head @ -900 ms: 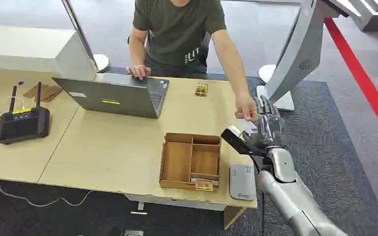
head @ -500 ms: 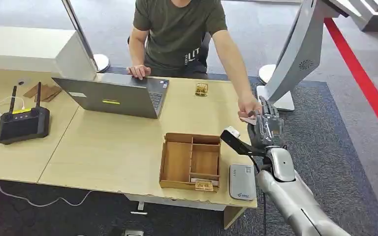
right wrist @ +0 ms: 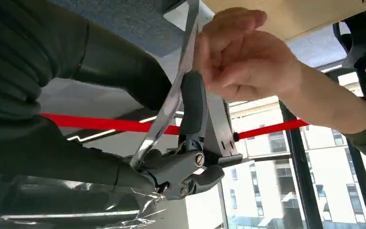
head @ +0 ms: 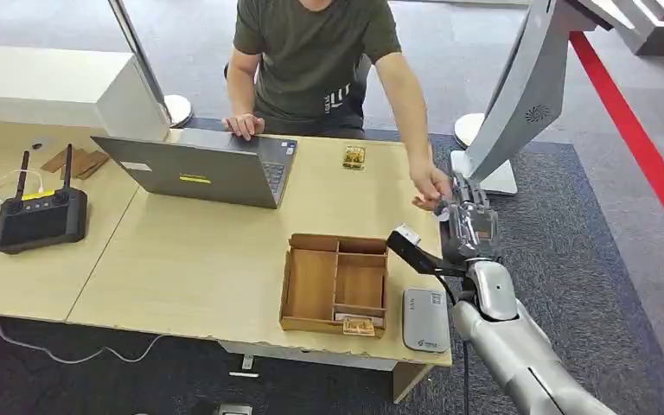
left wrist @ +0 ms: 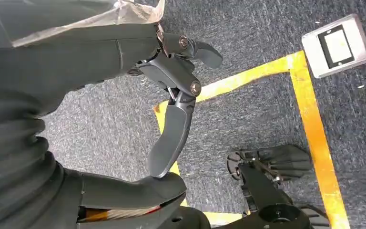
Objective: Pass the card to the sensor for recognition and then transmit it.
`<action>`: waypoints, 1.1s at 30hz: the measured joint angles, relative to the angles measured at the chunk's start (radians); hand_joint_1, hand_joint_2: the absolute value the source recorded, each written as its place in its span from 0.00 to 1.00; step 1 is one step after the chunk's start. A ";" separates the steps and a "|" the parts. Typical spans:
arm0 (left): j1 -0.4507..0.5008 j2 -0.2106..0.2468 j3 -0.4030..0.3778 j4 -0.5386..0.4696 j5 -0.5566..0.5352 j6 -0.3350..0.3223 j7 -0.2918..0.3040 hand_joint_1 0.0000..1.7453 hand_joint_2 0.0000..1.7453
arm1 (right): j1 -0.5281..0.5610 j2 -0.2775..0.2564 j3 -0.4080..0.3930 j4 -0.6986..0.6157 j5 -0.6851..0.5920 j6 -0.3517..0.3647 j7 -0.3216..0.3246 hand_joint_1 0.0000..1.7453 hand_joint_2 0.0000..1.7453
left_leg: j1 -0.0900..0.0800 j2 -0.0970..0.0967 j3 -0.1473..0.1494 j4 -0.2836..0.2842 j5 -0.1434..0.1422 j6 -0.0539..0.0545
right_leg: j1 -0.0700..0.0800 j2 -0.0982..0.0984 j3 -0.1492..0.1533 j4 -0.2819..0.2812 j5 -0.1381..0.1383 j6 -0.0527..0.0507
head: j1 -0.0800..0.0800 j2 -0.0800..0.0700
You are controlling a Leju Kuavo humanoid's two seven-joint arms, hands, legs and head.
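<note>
Right hand (head: 465, 226) has closed its fingers since 0.9 s ago, pinching the card (right wrist: 171, 102) beyond the desk's (head: 207, 259) right edge; person's hand (head: 430, 186) grips it too, handover. Left hand (left wrist: 171, 124) holds nothing, fingers apart.

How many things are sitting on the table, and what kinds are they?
Laptop: 1
Black box with antennas: 1
Wooden tray: 1
Grey sensor: 1
Small gold items: 2
Brown cardboard piece: 1
White plug with cables: 1
Total: 8
</note>
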 joint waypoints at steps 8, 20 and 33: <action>0.000 0.000 0.000 0.000 0.000 0.000 0.000 0.00 1.00 | 0.000 0.000 0.006 0.003 0.000 0.000 0.000 1.00 1.00 | 0.000 0.000 0.000 0.000 0.000 0.000 | 0.000 0.000 0.000 0.000 0.000 0.000 | 0.000 0.000; 0.013 0.000 0.000 0.000 0.034 0.013 -0.020 0.00 1.00 | 0.017 -0.025 0.020 -0.054 -0.066 -0.002 0.013 1.00 1.00 | 0.000 0.000 0.000 0.000 0.000 0.000 | 0.000 0.000 0.000 0.000 0.000 0.000 | 0.000 0.000; 0.049 0.007 0.027 0.001 0.119 0.032 -0.052 0.00 1.00 | 0.405 -0.213 0.026 -0.692 0.057 0.060 0.204 1.00 1.00 | 0.000 0.000 0.000 0.000 -0.002 0.000 | 0.000 0.000 0.000 -0.002 -0.002 0.000 | 0.000 0.000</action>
